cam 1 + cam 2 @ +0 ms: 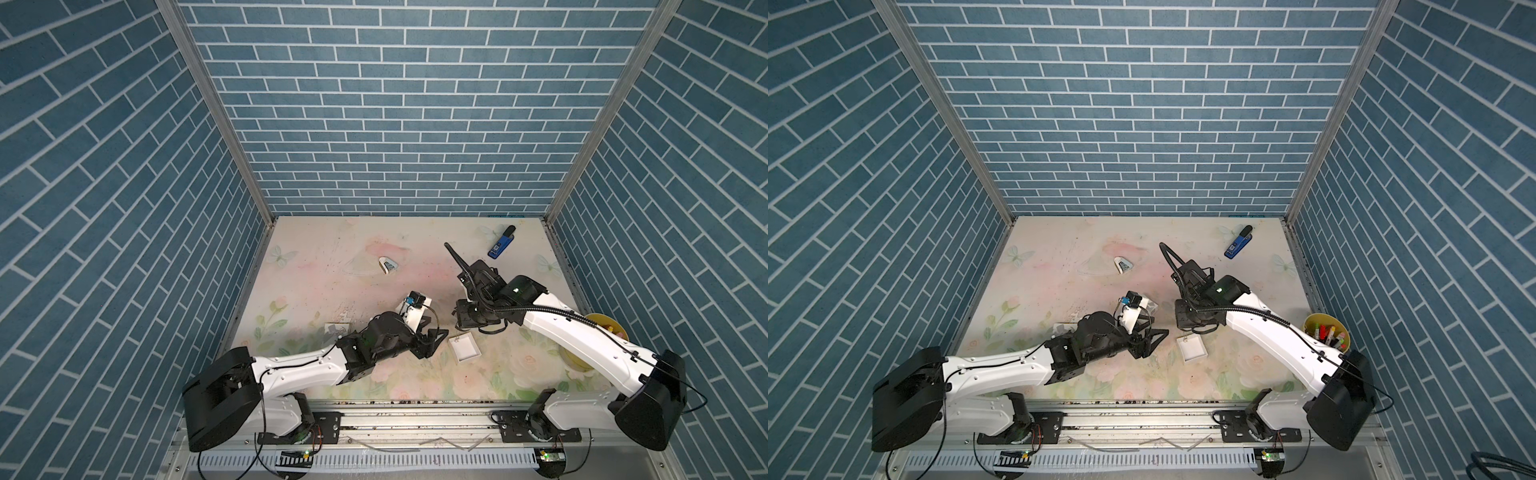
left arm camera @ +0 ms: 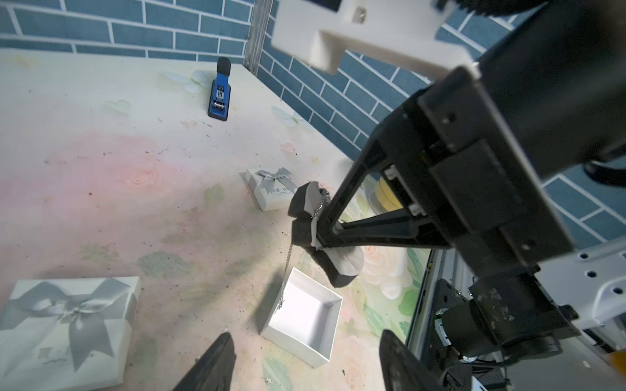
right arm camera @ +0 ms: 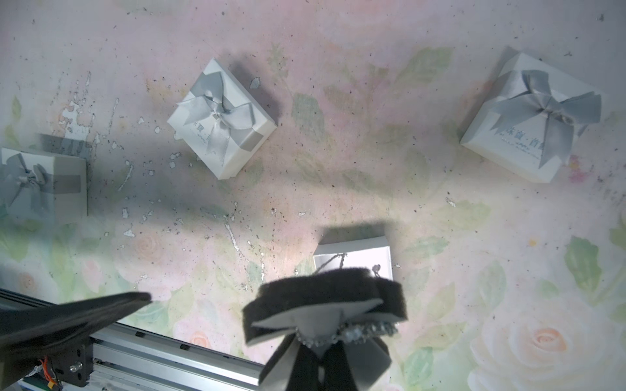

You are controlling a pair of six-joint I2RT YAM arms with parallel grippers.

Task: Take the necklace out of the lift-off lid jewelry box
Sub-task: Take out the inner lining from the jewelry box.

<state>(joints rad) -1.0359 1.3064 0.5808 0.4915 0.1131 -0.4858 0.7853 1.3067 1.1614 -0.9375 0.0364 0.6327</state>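
On the flowery pink counter (image 2: 101, 169), the right claw (image 2: 320, 225) pinches the black foam pad (image 2: 301, 203) whose thin silver necklace chain (image 2: 286, 267) dangles into the open white cardboard box (image 2: 305, 311), so lift straight up slowly; the left claw (image 1: 434, 343) is open and empty.

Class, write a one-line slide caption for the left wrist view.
Right gripper pinches the foam insert above the open white box, necklace chain dangling toward it.

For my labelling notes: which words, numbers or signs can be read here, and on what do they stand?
"珠寶·首…", read with some doubt, the bow hides the rest: lid of a closed gift box.
Print on the other closed box: too blurred to read.
Label on the blue stapler: too small to read.
Nothing else legible.
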